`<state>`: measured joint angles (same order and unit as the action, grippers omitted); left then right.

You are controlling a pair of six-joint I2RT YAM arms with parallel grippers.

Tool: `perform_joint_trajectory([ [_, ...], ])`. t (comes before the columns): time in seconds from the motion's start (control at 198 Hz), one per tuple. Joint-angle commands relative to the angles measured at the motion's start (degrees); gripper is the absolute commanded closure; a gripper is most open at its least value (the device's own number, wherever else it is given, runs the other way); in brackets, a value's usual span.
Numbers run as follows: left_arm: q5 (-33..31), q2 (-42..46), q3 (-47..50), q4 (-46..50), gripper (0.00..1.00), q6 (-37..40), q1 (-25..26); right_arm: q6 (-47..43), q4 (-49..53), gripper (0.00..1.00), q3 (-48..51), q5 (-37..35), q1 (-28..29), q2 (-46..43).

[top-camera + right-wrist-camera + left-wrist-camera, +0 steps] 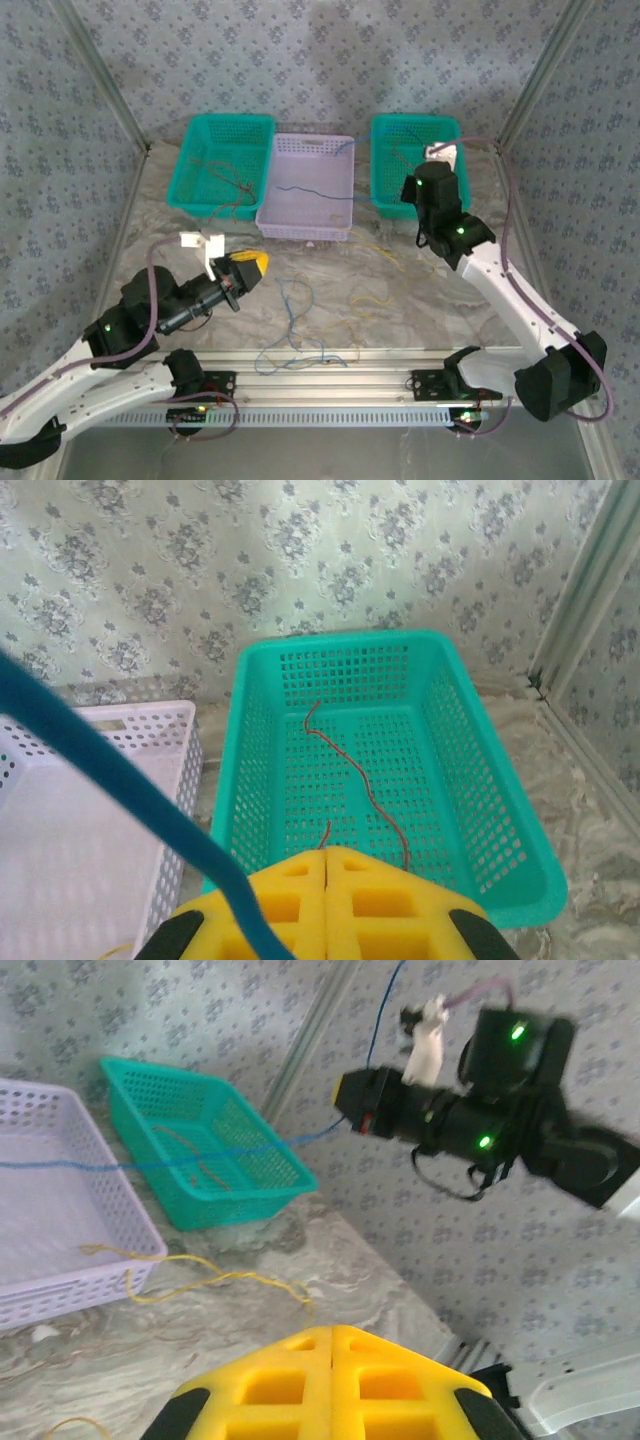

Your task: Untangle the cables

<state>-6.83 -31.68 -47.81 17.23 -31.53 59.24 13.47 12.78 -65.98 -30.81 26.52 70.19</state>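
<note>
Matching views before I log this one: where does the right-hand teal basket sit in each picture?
Top external: right-hand teal basket at upper right, against the back wall.
Left wrist: the basket left of centre, to the left of the right arm.
Right wrist: the basket in the centre, just beyond the yellow jaws.
Shared landmark: the lilac basket, beside it on its left in every view.

White arms [505, 290] with black joints [440, 195], green lights [461, 230], purple-grey cables [508, 190] and yellow fingers [280, 1380].
</note>
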Motion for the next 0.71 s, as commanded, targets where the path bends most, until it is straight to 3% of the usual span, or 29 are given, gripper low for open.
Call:
perform_joint_trajectory([
  [0.0,-1.8,-3.8,-0.4,4.0,1.00,1.6,-0.3,-3.4,4.0,1.00,-5.6,-4.6,2.0,6.3],
  [0.161,-3.0,-6.0,2.4,4.9,0.80,-0.3,-0.3,-7.9,7.4,1.00,-15.2,-8.9,3.7,17.7],
  [0.444,-3.0,-6.4,9.3,6.1,0.51,-4.2,-0.3,-12.2,13.7,1.00,-32.6,-8.6,4.1,37.6],
  [0.701,1.2,-8.3,17.1,1.2,0.47,-9.7,0.7,-14.3,25.4,1.00,-52.4,-5.3,4.1,55.0],
])
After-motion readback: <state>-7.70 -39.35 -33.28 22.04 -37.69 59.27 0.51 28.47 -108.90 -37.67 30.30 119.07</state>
